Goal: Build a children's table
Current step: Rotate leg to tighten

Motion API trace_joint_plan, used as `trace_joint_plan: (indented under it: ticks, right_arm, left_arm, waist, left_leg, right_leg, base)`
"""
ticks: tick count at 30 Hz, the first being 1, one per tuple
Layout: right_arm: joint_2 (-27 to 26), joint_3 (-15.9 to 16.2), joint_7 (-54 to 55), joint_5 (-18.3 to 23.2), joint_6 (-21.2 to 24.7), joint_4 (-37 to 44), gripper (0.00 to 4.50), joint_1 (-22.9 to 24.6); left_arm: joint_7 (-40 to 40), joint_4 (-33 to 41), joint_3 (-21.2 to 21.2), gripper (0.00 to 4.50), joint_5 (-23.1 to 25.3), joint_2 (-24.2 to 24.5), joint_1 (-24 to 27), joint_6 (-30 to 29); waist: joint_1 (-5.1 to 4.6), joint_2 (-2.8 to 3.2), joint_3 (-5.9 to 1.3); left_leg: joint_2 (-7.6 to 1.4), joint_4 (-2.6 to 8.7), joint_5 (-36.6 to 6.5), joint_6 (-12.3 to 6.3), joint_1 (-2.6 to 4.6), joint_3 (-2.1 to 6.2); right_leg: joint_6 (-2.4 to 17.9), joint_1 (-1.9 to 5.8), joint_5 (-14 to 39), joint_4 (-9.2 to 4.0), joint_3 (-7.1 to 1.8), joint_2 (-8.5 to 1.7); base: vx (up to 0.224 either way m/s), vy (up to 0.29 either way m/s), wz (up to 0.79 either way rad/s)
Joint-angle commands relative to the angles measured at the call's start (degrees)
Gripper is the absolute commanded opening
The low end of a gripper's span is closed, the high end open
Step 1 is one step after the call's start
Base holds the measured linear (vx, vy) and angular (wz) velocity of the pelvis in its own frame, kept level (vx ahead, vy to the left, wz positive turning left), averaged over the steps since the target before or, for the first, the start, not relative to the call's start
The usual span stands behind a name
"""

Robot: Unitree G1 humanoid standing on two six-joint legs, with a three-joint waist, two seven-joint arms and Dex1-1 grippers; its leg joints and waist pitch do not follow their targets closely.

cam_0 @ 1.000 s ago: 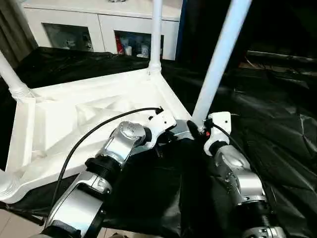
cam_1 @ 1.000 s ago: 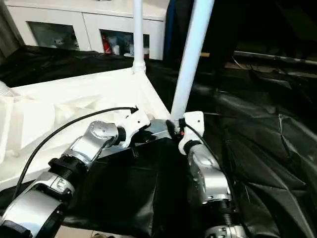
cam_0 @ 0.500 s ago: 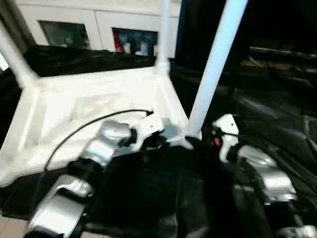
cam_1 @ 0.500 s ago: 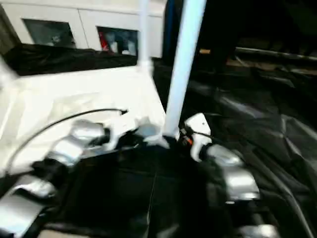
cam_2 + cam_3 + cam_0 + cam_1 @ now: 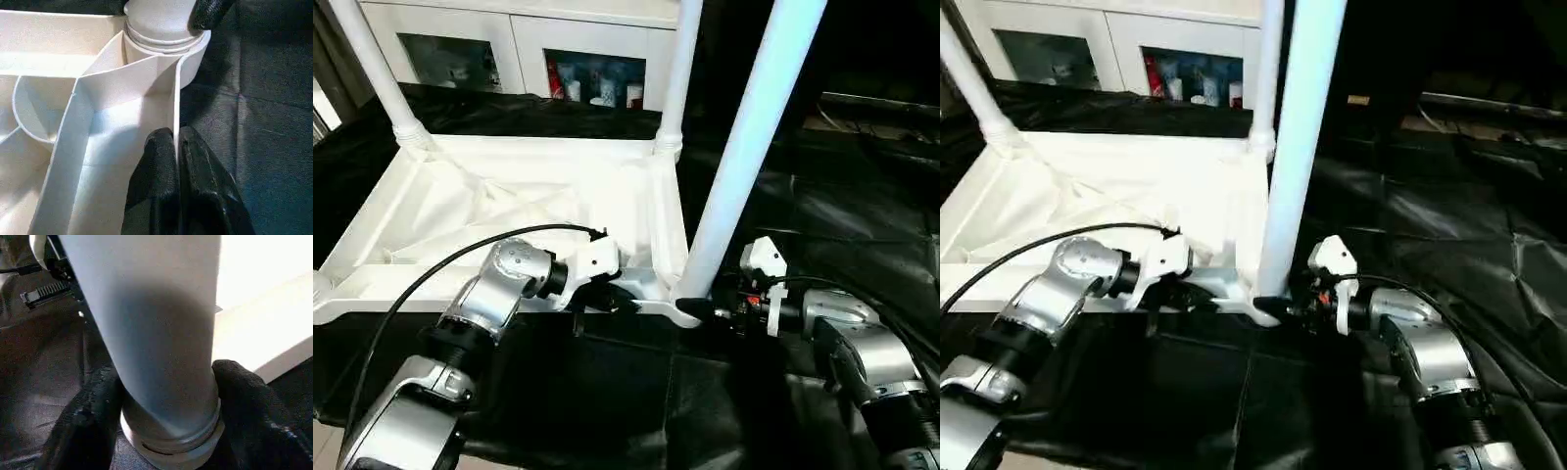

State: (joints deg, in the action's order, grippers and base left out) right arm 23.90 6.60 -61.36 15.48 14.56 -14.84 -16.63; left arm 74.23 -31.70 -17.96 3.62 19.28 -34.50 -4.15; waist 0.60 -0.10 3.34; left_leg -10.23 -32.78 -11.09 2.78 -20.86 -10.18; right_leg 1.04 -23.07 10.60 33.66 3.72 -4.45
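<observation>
The children's table lies upside down: its white tabletop [image 5: 499,201] rests on the black-draped work table with the ribbed underside up. White tube legs rise from the far left corner [image 5: 374,70], the far right corner [image 5: 678,78] and the near right corner [image 5: 744,157]. My left gripper [image 5: 610,298] is shut on the tabletop's thin near rim [image 5: 176,122], close to the near right socket. My right gripper [image 5: 697,309] reaches in from the right. One finger [image 5: 85,421] and the other finger [image 5: 249,406] press either side of the near right leg [image 5: 146,333], just above its collar.
Crumpled black cloth [image 5: 852,206] covers the work table to the right of the tabletop and in front of it. A white cabinet [image 5: 578,54] with glass doors stands behind. A black cable [image 5: 460,259] arches over my left forearm.
The camera has shifted and the far left leg has come further into view. My right forearm has swung out to the right and now reaches the leg's base from the side. The left grip is unchanged.
</observation>
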Motion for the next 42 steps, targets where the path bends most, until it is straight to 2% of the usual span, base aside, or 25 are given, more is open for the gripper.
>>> trace_joint_plan:
  ticks: [1,6,9,11,12,13,14,15,18,19,20,21,22,24,25,29,30,33,35,37,39,41,42]
  right_arm:
    - [-0.17,0.6,-0.67,0.64,-0.08,0.58,2.54,-0.23]
    - [-0.88,0.59,-0.25,0.83,0.11,0.68,2.46,0.34]
    - [-2.39,0.13,3.33,0.11,0.02,0.5,2.45,1.72]
    - [-3.36,-0.16,5.99,-0.94,-0.67,-0.26,2.45,1.94]
    - [-5.94,-1.17,12.76,-3.15,-1.97,-2.33,2.45,2.03]
    - [-6.81,-1.54,14.78,-3.61,-2.13,-2.93,2.45,2.02]
    - [-6.81,-1.54,14.78,-3.61,-2.13,-2.93,2.45,2.02]
    - [-7.54,-1.87,16.38,-3.89,-2.15,-3.39,2.45,2.0]
    - [-12.29,-3.51,25.26,-4.54,-0.31,-3.99,2.45,2.3]
    - [-12.42,-3.55,25.53,-4.58,-0.29,-4.03,2.45,2.29]
    - [-15.96,-4.87,33.57,-6.04,0.24,-5.29,2.45,1.87]
    - [-15.96,-4.87,33.57,-6.04,0.24,-5.29,2.45,1.87]
    - [-17.9,-5.54,38.75,-7.53,0.05,-6.61,2.45,1.32]
    - [-20.24,-6.45,45.7,-9.52,-0.05,-8.76,2.44,0.27]
    - [-22.65,-7.09,50.32,-9.85,-0.85,-10.4,2.44,-0.9]
    - [-23.61,-6.45,50.59,-10.16,-1.44,-10.41,2.44,-1.31]
    - [-23.62,-5.68,49.34,-10.25,-1.54,-10.05,3.13,-1.4]
    - [-23.58,-6.14,47.0,-8.71,-1.29,-9.4,3.19,-1.7]
    - [-21.99,-5.5,44.24,-8.48,-1.15,-8.74,3.56,-2.23]
    - [-19.74,-4.23,40.43,-8.08,-0.82,-7.91,3.56,-2.54]
    - [-16.76,-2.57,35.27,-8.04,-1.1,-6.71,3.56,-2.4]
    - [-14.14,-1.11,31.51,-8.72,-2.08,-6.07,3.56,-2.01]
    - [-11.12,0.14,26.47,-8.95,-2.98,-5.03,3.56,-1.41]
  left_arm:
    - [0.7,-0.77,-1.47,0.0,-1.77,-0.8,1.69,-0.77]
    - [-0.1,-1.0,-1.1,0.0,-1.45,-1.03,1.57,-0.68]
    - [-3.98,-2.44,-0.35,0.0,-0.35,-2.32,0.99,-0.17]
    - [-6.04,-3.21,0.04,0.0,0.09,-3.04,0.68,-0.31]
    - [-9.94,-4.6,0.6,0.0,0.9,-4.56,0.01,-0.8]
    - [-11.26,-5.08,0.8,0.0,1.13,-5.07,-0.25,-1.02]
    - [-11.26,-5.08,0.8,0.0,1.13,-5.07,-0.25,-1.02]
    - [-12.33,-5.46,0.97,0.0,1.31,-5.5,-0.48,-1.19]
    - [-18.39,-7.49,1.5,0.0,2.52,-7.97,-2.06,-3.12]
    - [-18.55,-7.55,1.52,0.0,2.55,-8.05,-2.11,-3.17]
    - [-23.17,-9.28,2.15,0.0,3.16,-10.13,-3.49,-4.6]
    - [-23.17,-9.28,2.15,0.0,3.16,-10.13,-3.49,-4.6]
    - [-25.79,-10.32,2.62,0.0,3.51,-11.48,-4.27,-5.44]
    - [-30.29,-11.61,3.24,0.0,4.22,-13.39,-5.32,-6.41]
    - [-33.73,-11.89,3.64,0.0,4.4,-15.74,-5.78,-7.57]
    - [-34.0,-11.67,3.36,0.0,4.27,-16.86,-5.7,-7.74]
    - [-32.59,-11.21,2.82,0.0,4.13,-16.89,-5.39,-7.38]
    - [-30.23,-10.73,2.33,0.0,3.86,-16.09,-5.06,-6.69]
    - [-27.49,-10.13,1.86,0.0,3.7,-14.55,-4.63,-5.47]
    - [-24.9,-9.63,1.15,0.0,3.73,-12.88,-4.11,-4.06]
    - [-22.34,-9.37,0.91,0.0,3.39,-11.28,-3.67,-3.32]
    - [-20.09,-9.15,0.91,0.0,2.83,-10.16,-3.28,-2.08]
    - [-17.23,-8.78,0.78,0.0,2.32,-8.63,-2.72,-0.24]
  waist:
    - [0.32,-1.18,-3.08]
    - [0.32,-1.18,-3.32]
    - [0.33,-1.11,-3.23]
    - [0.2,-1.08,-3.01]
    - [-0.09,-0.99,-2.7]
    - [-0.13,-0.97,-2.72]
    - [-0.19,-1.04,-2.65]
    - [-0.38,-1.18,-2.58]
    - [-0.43,-1.09,-2.39]
    - [-0.46,-1.24,-2.38]
    - [-0.59,-1.14,-2.3]
    - [-0.56,-1.17,-2.26]
    - [-0.56,-1.1,-2.18]
    - [-0.77,-1.13,-2.13]
    - [-0.81,-0.92,-2.12]
    - [-0.78,-0.99,-2.25]
    - [-0.68,-0.95,-2.24]
    - [-0.65,-1.0,-2.28]
    - [-0.64,-0.96,-2.33]
    - [-0.59,-0.99,-2.43]
    - [-0.57,-1.07,-2.49]
    - [-0.47,-1.25,-2.45]
    - [-0.27,-1.34,-2.53]
  left_leg:
    - [-3.08,3.18,-7.67,-6.1,0.12,0.56]
    - [-2.88,2.84,-5.22,-7.1,-0.07,0.52]
    - [-2.91,2.88,-5.92,-6.96,0.03,0.55]
    - [-2.95,3.03,-7.78,-6.12,0.02,0.59]
    - [-2.9,3.24,-10.18,-4.51,0.02,0.67]
    - [-2.91,3.27,-11.03,-3.86,0.2,0.71]
    - [-2.84,3.32,-11.83,-3.41,0.28,0.74]
    - [-2.74,3.48,-12.53,-2.89,-0.09,0.98]
    - [-2.71,3.54,-15.08,-2.32,0.52,0.92]
    - [-2.57,3.64,-15.0,-1.98,0.28,1.08]
    - [-2.63,3.89,-15.28,-1.94,0.02,1.21]
    - [-2.64,3.89,-15.74,-1.68,0.34,1.15]
    - [-2.52,3.68,-17.27,-1.19,0.96,1.11]
    - [-2.39,3.98,-18.09,-0.54,0.67,1.41]
    - [-2.42,3.97,-19.16,-0.54,1.0,1.41]
    - [-2.47,4.28,-18.7,-1.53,0.84,1.38]
    - [-2.45,4.34,-18.19,-2.02,0.71,1.33]
    - [-2.48,4.37,-17.4,-2.82,0.5,1.22]
    - [-2.56,4.38,-17.03,-3.06,0.43,1.23]
    - [-2.6,4.33,-15.87,-3.6,0.1,1.21]
    - [-2.63,4.15,-14.67,-3.98,0.15,1.02]
    - [-2.59,4.06,-14.36,-4.43,0.06,0.95]
    - [-2.61,3.97,-13.95,-4.59,0.05,0.96]
  right_leg:
    - [13.82,3.18,11.8,-3.72,-2.81,-4.14]
    - [14.28,3.29,7.97,-3.27,-2.79,-4.02]
    - [14.19,3.15,8.94,-3.39,-2.74,-3.98]
    - [13.58,2.97,12.08,-3.72,-2.72,-3.97]
    - [12.47,2.61,16.57,-4.16,-2.75,-4.0]
    - [12.06,2.54,18.13,-4.34,-2.71,-4.02]
    - [11.62,2.5,19.81,-4.59,-2.72,-4.03]
    - [10.54,2.79,22.28,-4.66,-2.62,-4.09]
    - [8.97,1.89,25.94,-5.24,-2.83,-3.97]
    - [8.31,2.25,27.0,-5.34,-2.81,-4.13]
    - [7.72,2.22,27.58,-5.33,-2.74,-4.06]
    - [7.34,1.93,28.31,-5.52,-2.7,-3.94]
    - [7.21,1.44,30.16,-5.93,-2.84,-4.2]
    - [6.28,1.72,31.61,-6.01,-2.59,-4.05]
    - [5.99,1.32,32.56,-6.2,-2.66,-4.18]
    - [5.81,1.67,29.65,-6.39,-2.56,-4.04]
    - [6.13,1.74,28.09,-6.29,-2.68,-4.05]
    - [6.82,1.91,26.26,-6.11,-2.74,-4.18]
    - [7.33,2.02,25.16,-5.94,-2.75,-4.15]
    - [7.94,2.4,22.83,-5.64,-2.72,-4.16]
    - [8.76,2.39,20.86,-5.46,-2.78,-4.19]
    - [8.97,2.5,21.78,-5.55,-2.7,-4.24]
    - [8.77,2.6,22.2,-5.59,-2.69,-4.28]
  base:
    - [0.0,0.0,0.0]
    - [0.0,0.0,0.0]
    - [0.0,0.0,0.0]
    - [0.0,0.0,0.0]
    - [0.0,0.0,0.0]
    - [0.0,0.0,0.0]
    - [0.0,0.0,0.0]
    - [0.0,0.0,0.0]
    - [0.0,0.0,0.0]
    - [0.0,0.0,0.0]
    - [0.0,0.0,0.0]
    - [0.0,0.0,0.0]
    - [0.0,0.0,0.0]
    - [0.0,0.0,0.0]
    - [0.0,0.0,0.0]
    - [0.0,0.0,0.0]
    - [0.0,0.0,0.0]
    - [0.0,0.0,0.0]
    - [0.0,0.0,0.0]
    - [0.0,0.0,0.0]
    - [0.0,0.0,0.0]
    - [0.0,0.0,0.0]
    - [0.0,0.0,0.0]
